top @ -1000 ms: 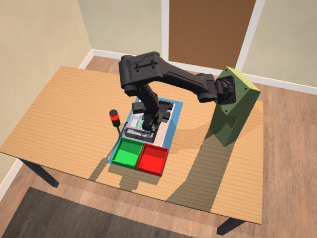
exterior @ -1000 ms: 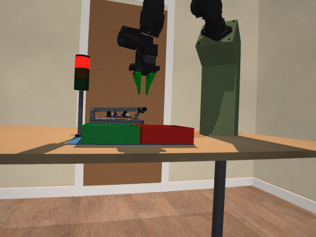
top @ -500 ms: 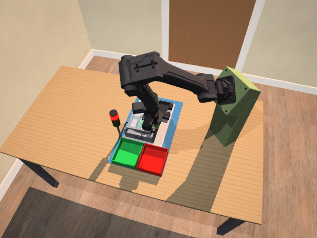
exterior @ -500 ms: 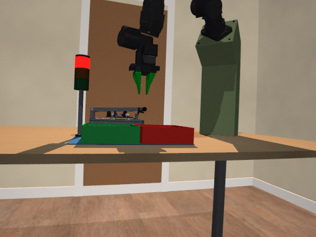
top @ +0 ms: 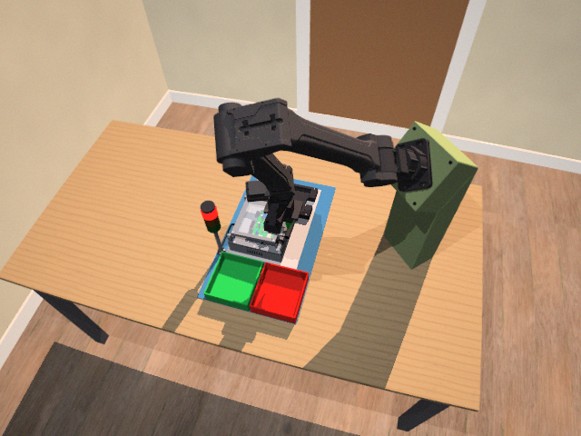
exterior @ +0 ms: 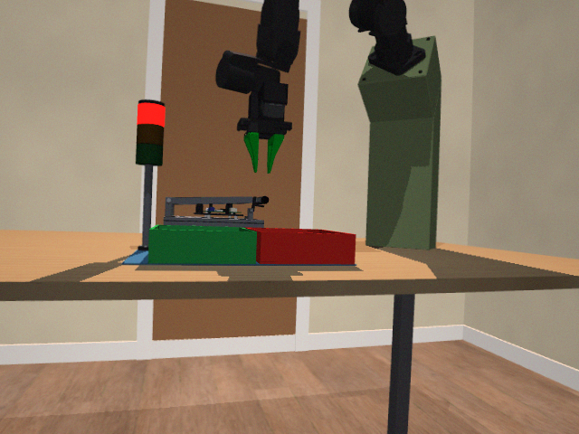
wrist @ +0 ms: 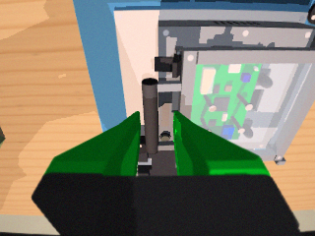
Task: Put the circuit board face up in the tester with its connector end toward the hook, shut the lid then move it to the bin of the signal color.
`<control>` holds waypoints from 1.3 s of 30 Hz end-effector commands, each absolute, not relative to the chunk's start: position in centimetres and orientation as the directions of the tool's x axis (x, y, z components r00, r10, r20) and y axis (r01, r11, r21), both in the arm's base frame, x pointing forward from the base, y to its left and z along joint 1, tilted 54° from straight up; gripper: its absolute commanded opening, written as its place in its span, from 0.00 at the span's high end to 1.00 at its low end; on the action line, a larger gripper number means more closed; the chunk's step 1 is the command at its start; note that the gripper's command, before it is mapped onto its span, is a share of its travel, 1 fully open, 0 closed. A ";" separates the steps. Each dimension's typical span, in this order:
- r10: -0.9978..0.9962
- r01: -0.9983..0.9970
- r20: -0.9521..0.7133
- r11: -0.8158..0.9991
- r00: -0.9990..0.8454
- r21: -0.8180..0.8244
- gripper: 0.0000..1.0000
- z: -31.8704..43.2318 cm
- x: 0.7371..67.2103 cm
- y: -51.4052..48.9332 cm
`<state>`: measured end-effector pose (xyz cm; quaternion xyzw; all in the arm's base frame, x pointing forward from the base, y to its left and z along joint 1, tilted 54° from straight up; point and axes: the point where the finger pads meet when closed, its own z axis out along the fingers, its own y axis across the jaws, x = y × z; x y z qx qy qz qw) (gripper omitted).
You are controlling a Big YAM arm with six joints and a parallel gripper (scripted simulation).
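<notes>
The green circuit board lies in the tester under the shut clear lid. The lid's dark bar handle runs along the edge away from the hinge, with the black latch hook past its far end. The signal tower beside the tester shows red. My gripper hangs well above the tester, over the handle, with its green fingers a little apart and nothing between them. In the wrist view the handle shows far below the gap between the fingers.
The green bin and the red bin stand side by side on the blue mat in front of the tester. The tray lies behind the tester, mostly hidden by the arm. The arm's green pedestal stands at the right.
</notes>
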<state>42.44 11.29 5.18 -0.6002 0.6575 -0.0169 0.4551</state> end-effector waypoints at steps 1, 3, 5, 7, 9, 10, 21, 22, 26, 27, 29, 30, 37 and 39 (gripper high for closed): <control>-0.813 -0.773 -0.568 0.275 0.131 -0.572 0.74 3.6 42.3 9.7; -0.813 -0.773 -0.568 0.275 0.131 -0.572 0.74 3.6 42.3 9.7; -0.813 -0.771 -0.567 0.275 0.132 -0.574 0.74 3.2 42.4 9.1; -0.813 -0.775 -0.568 0.275 0.128 -0.569 0.74 2.4 42.1 8.6; -0.813 -0.774 -0.568 0.276 0.129 -0.569 0.74 2.1 42.1 8.1; -0.813 -0.773 -0.568 0.276 0.130 -0.572 0.74 2.1 42.2 7.9; -0.810 -0.771 -0.568 0.267 0.145 -0.578 0.74 2.2 42.4 8.3; -0.809 -0.774 -0.570 0.267 0.143 -0.574 0.74 2.0 42.4 8.4; -0.806 -0.773 -0.574 0.271 0.144 -0.574 0.74 2.1 43.0 8.9; -0.806 -0.773 -0.575 0.271 0.143 -0.573 0.74 2.0 43.1 9.0; -0.806 -0.773 -0.575 0.273 0.141 -0.573 0.74 1.9 43.3 9.0; -0.806 -0.773 -0.575 0.274 0.140 -0.573 0.74 1.8 43.4 9.1; -0.806 -0.773 -0.575 0.272 0.143 -0.573 0.74 1.3 43.8 9.6; -0.808 -0.773 -0.576 0.285 0.124 -0.567 0.74 0.9 43.7 8.9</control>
